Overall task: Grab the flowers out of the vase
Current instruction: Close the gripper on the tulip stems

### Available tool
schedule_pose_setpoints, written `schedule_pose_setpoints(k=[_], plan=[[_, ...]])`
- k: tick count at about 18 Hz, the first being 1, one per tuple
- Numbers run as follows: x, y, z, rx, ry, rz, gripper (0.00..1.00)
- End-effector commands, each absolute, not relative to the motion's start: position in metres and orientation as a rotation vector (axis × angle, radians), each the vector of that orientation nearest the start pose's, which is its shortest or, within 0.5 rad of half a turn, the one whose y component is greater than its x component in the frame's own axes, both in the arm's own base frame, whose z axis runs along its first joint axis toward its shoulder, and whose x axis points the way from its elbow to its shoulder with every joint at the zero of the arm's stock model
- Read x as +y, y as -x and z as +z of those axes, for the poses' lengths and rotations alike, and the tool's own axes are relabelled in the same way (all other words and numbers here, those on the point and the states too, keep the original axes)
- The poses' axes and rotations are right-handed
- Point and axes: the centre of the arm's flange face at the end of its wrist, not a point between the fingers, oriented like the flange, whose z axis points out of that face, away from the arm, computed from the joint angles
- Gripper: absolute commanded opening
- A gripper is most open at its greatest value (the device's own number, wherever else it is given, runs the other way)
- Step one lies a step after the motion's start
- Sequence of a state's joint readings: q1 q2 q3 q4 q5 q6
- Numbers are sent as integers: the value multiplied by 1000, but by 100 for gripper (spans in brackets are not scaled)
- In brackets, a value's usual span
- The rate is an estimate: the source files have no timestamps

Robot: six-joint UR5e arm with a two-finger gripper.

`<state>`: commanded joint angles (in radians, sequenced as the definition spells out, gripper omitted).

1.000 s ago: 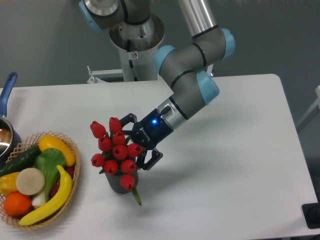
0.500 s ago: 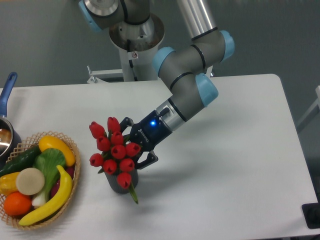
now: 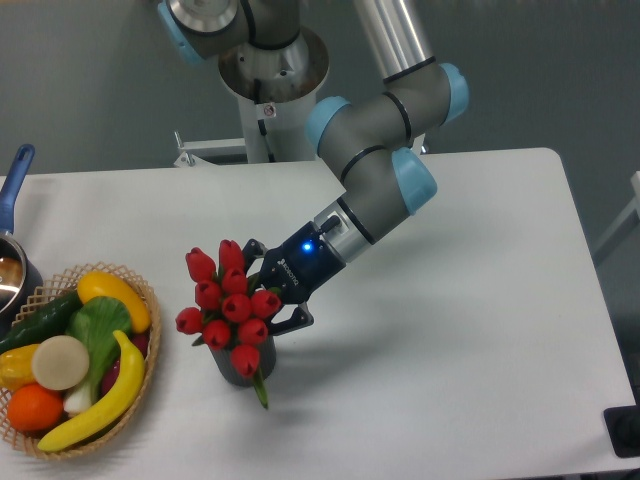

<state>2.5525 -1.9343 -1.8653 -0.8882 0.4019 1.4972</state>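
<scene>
Flowers (image 3: 228, 308) are standing in the vase (image 3: 240, 362) on the white table (image 3: 450, 330), buds leaning left. They are probably handling as a light, soft, crushable bunch, best gripped on the tied stems below the buds. The gripper (image 3: 262, 296) is sitting behind them, its fingers apparently straddling the stems; I cannot tell whether it is clamping. Compared with a second ago, the gripper is sitting in about the same place and the buds are leaning about the same.

I see red flowers (image 3: 228, 305) with green stems in a dark grey vase (image 3: 238, 365), black jaws with a blue light, a white bench (image 3: 450, 330), and a tan wicker basket (image 3: 140, 345).
</scene>
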Motion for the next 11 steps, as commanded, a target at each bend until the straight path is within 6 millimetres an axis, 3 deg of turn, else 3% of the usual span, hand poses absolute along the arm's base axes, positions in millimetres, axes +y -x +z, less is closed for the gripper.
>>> schedule_pose_setpoints(k=[11], plan=[[497,344,293,505,1893,-407,43]])
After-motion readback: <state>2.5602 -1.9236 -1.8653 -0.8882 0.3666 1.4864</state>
